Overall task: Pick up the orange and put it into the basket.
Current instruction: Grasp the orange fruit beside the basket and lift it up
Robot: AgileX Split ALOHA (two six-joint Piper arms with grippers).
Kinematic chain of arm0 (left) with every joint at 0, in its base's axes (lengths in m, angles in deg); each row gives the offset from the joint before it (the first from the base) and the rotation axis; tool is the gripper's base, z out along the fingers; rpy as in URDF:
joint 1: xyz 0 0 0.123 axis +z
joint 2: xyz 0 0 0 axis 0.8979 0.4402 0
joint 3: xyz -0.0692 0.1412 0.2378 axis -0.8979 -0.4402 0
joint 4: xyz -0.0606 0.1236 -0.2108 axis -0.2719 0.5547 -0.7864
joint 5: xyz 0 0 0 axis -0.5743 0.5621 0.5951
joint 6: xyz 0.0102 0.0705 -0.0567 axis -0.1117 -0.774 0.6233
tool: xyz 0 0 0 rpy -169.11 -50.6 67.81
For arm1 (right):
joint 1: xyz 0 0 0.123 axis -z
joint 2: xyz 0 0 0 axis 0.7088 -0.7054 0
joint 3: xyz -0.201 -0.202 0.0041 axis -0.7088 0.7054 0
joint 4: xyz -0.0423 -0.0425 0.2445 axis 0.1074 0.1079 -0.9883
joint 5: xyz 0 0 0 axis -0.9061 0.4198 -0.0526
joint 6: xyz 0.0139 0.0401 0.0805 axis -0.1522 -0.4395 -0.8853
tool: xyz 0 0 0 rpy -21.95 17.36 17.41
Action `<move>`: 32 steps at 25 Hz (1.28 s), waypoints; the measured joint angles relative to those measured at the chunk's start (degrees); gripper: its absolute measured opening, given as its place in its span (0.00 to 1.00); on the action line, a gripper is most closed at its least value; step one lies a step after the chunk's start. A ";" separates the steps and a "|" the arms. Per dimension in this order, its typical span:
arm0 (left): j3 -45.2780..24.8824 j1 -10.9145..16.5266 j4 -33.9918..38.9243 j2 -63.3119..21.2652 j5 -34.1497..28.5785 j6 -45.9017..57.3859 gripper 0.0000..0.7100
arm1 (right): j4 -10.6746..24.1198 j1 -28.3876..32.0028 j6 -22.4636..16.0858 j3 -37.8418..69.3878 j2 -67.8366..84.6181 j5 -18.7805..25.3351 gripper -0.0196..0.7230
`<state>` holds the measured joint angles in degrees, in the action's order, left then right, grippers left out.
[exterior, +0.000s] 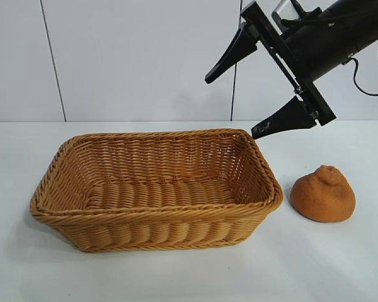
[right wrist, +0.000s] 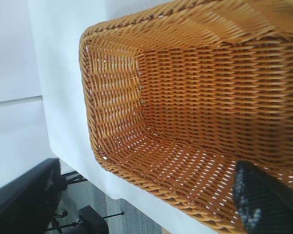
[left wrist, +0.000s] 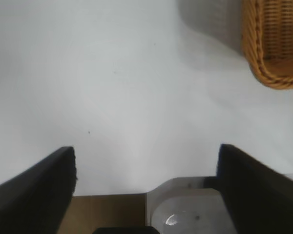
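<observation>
Exterior view: the orange point(exterior: 322, 194) sits on the white counter point(exterior: 340, 264) at about 3 o'clock from the basket point(exterior: 154, 189), just beside its right end and apart from the rim. The right gripper point(exterior: 234, 107) hangs above the basket's far right corner, jaws spread wide and holding nothing — the fruit lies below and to 4 o'clock of it. Descending from here risks clipping the braided rim or nudging the round fruit so it rolls off.

Left wrist view: the left gripper point(left wrist: 145, 170) has its jaws wide apart and empty over bare counter, with only a corner of the basket at 2 o'clock.

Right wrist view: the camera looks into the empty basket — the orange is out of sight, so a blind reach could miss.
</observation>
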<state>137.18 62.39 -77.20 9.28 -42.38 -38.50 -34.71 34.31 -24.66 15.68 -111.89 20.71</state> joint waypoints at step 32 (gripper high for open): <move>-23.99 0.00 -0.06 -54.77 8.60 -1.91 0.80 | 0.00 0.00 0.00 0.00 0.00 1.60 0.90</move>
<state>113.19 62.39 -77.27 -45.49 -33.78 -40.41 -34.71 34.31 -24.66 15.68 -111.89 22.31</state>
